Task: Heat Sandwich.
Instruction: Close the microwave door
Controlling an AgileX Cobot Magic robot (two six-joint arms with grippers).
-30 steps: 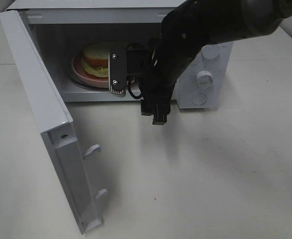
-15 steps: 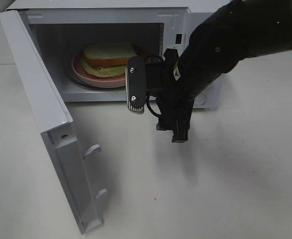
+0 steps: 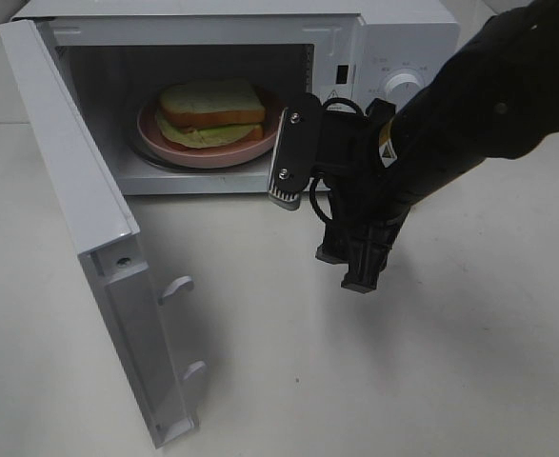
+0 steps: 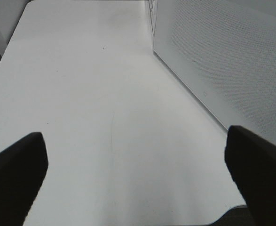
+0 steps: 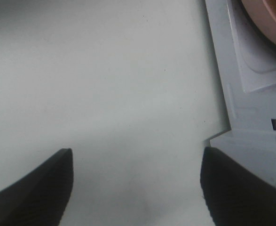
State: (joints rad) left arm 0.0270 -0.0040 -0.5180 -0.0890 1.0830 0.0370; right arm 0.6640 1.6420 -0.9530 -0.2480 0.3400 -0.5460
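Note:
The sandwich (image 3: pixel 210 112), two pale bread slices with green and red filling, lies on a round pink plate (image 3: pixel 169 145) inside the open white microwave (image 3: pixel 393 38). My right gripper (image 3: pixel 355 262) hangs in front of the microwave's opening, to the right, just above the table and apart from the plate. In the right wrist view the right gripper (image 5: pixel 137 160) is open and empty, with the plate's rim (image 5: pixel 269 19) at the corner. My left gripper (image 4: pixel 133 136) is open and empty over bare table; it is out of the high view.
The microwave door (image 3: pixel 69 190) stands swung wide open to the front left, with two hooks on its inner edge. The control knobs (image 3: pixel 400 84) are on the microwave's right. A white perforated microwave panel (image 4: pixel 222 61) stands beside the left gripper.
My right arm has drawn back from the microwave's opening, toward the front and right. The sandwich and plate stay inside and now show fully.

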